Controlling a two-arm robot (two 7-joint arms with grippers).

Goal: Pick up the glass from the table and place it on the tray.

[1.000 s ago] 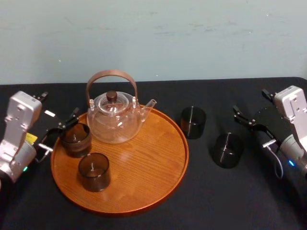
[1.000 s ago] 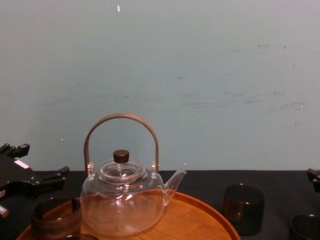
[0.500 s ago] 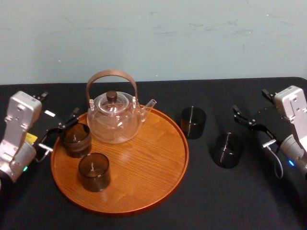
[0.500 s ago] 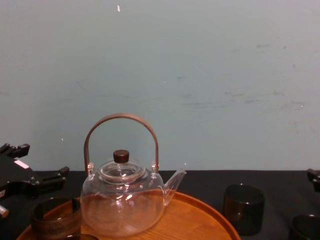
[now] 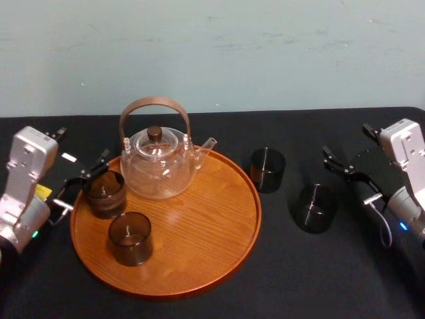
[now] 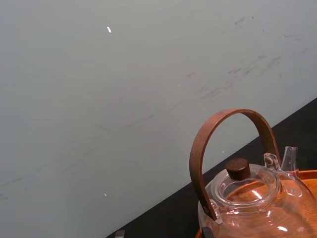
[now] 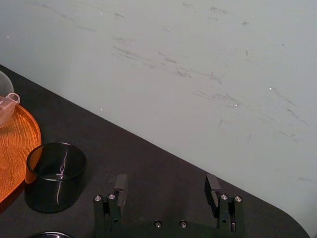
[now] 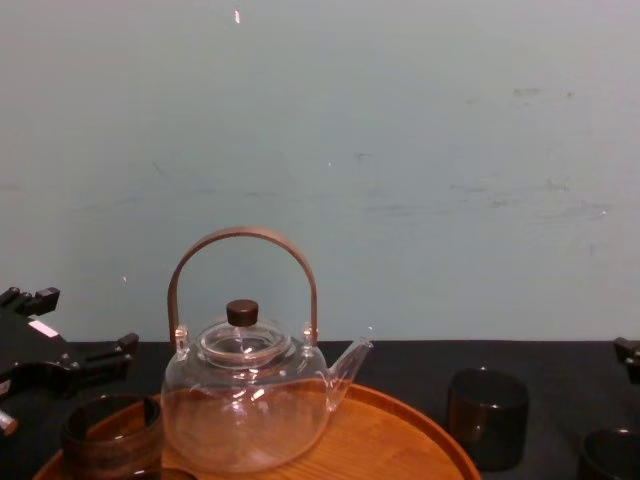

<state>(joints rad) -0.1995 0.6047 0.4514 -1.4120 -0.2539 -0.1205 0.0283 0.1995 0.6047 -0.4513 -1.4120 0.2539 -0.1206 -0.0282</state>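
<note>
A black table [image 5: 279, 279] stands against a pale wall [image 5: 265, 53]. The glass [image 5: 315, 208] I'm after stands on the table, right of the tray [image 5: 212, 226], with a second glass [image 5: 267, 169] closer to the rim. My right gripper [image 5: 352, 179] hovers well above the table, still short of it, fingers wide apart, holding nothing. I judge this the approach: next I must straddle the glass. The left gripper [image 5: 78, 181], spread and empty, sits by a tray cup [image 5: 104, 193].
</note>
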